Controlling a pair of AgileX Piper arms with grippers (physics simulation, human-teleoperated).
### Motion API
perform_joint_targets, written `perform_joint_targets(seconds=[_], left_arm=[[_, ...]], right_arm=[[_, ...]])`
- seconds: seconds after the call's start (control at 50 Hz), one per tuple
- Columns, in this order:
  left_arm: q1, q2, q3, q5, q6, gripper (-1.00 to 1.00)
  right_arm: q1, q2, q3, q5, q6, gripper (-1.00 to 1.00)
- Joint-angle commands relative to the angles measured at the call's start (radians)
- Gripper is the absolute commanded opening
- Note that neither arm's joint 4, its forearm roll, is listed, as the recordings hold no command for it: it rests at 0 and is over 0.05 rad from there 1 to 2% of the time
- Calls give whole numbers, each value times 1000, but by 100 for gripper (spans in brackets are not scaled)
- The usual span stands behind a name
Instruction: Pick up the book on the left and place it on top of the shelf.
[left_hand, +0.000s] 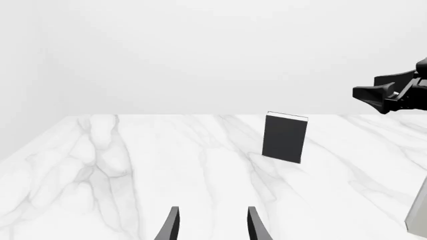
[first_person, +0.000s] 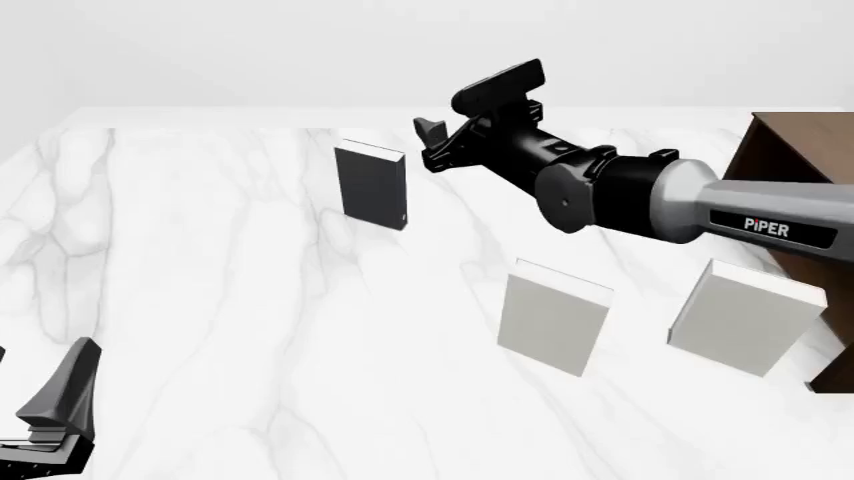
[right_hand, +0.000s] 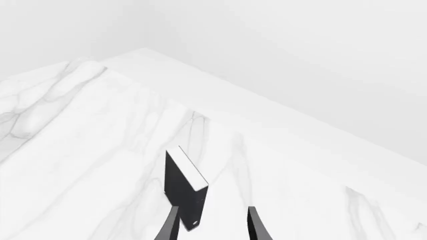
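Note:
The dark book (first_person: 371, 187) stands upright on the white marble table (first_person: 240, 300), left of the two pale books. It also shows in the left wrist view (left_hand: 285, 138) and in the right wrist view (right_hand: 183, 187). My right gripper (first_person: 441, 118) is open and empty, in the air just right of the book's top and a little above it. In the right wrist view (right_hand: 212, 222) the book stands just beyond the fingertips, to one side. My left gripper (first_person: 47, 400) is open and empty at the near left, far from the book (left_hand: 212, 225). The brown shelf (first_person: 801, 165) is at the right edge.
Two pale books stand upright on the table, one in the middle (first_person: 554, 318) and one beside the shelf (first_person: 743, 318). The right arm (first_person: 667, 205) stretches over them. The right gripper shows in the left wrist view (left_hand: 390, 92).

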Motion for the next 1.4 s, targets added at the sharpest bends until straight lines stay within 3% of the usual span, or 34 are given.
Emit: perform_joint_targets(seconds=[0.02,0.52,1.4], left_arm=[[0,0,0,0,0,100],[0,0,0,0,0,100],[0,0,0,0,0,100]], right_arm=[[1,54,-42,-11,8,100],[16,189,-159,-4,29,100],[26,347,-245,-47,67,100]])
